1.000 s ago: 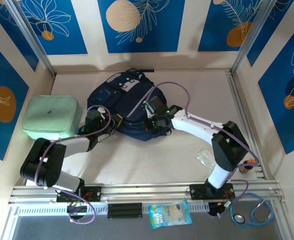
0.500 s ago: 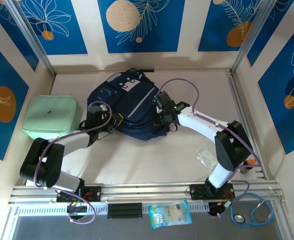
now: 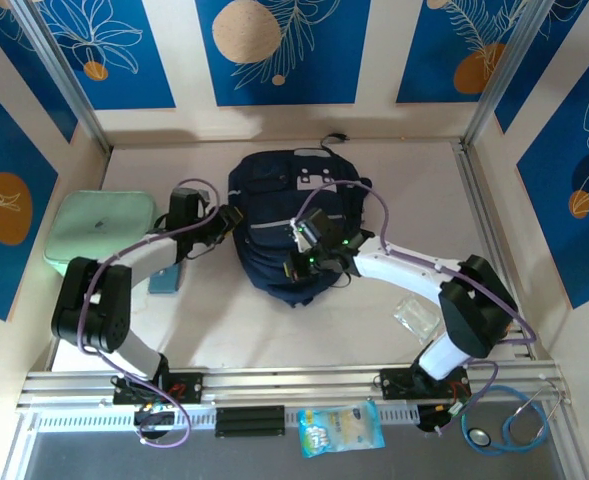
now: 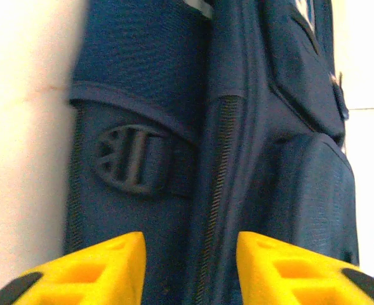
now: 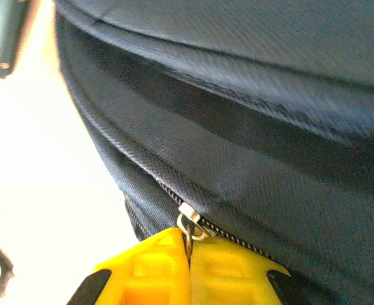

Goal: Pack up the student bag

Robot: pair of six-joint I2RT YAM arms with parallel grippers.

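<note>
Middle of the table, toward the far wall: the student bag (image 3: 269,200) lies flat, dark navy, with its black top handle (image 3: 331,140) at the far end and its grey-white patch (image 3: 315,180) facing up.
Left edge of the bag: the left gripper (image 3: 230,217) sits just beside the bag's left side, and its arm reaches in from the near left.
Left wrist view: the yellow fingers (image 4: 85,267) stand apart, released, with nothing between them; past them is the bag's side with a dark strap buckle (image 4: 126,159) and a zipper line (image 4: 215,190).
Near part of the bag: the right gripper (image 3: 299,265) holds the zipper pull.
Right wrist view: the two yellow jaws are pressed together, clenched on the metal zipper pull (image 5: 190,223) along a seam of the bag.
Left wall: the mint green case (image 3: 99,232) lies well apart from the bag; a small teal object (image 3: 164,278) lies beside it, partly under the left arm.
Near right of the table: a clear plastic packet (image 3: 414,315) lies beside the right arm.
Near ledge: a snack packet (image 3: 341,428) in the middle and a stethoscope (image 3: 504,425) at the right.
</note>
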